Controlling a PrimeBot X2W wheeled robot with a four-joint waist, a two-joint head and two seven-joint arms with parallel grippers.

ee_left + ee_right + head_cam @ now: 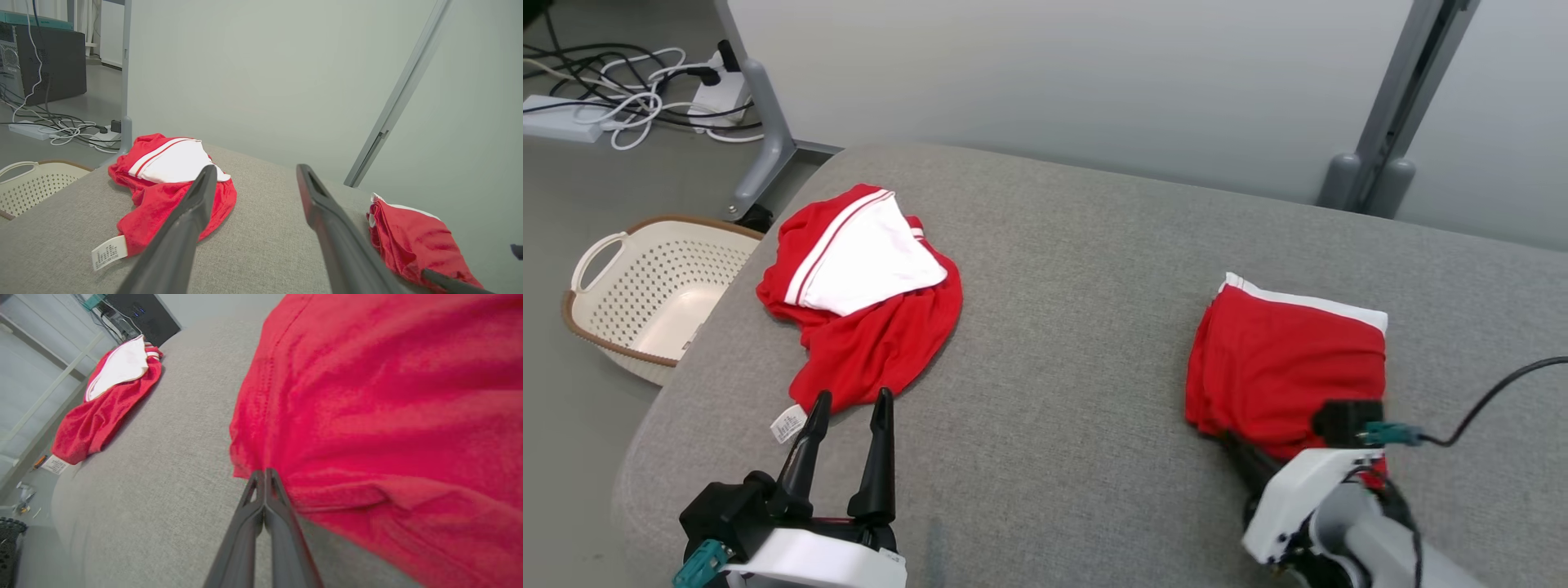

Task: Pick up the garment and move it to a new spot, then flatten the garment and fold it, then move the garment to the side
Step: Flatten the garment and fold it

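Folded red garment [1286, 367] at right centre of the grey cushion [1054, 343], right gripper [265, 473] fingers pressed together, seemingly nipping its lower edge, left gripper [852, 398] spread wide at lower left, tips just below a crumpled red-and-white garment [866, 286]

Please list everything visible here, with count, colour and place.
cushion: one, grey, under both garments
crumpled garment: one, red and white, cushion's left part
label: one, white, on its near end
folded garment: one, red with white edge, cushion's right part
basket: one, cream with brown rim, floor left of cushion
cables: several, black and white, floor far left
posts: two, grey, behind the cushion
left gripper: one, black, open, near the crumpled garment
right gripper: one, dark, shut, tips at folded garment's near edge
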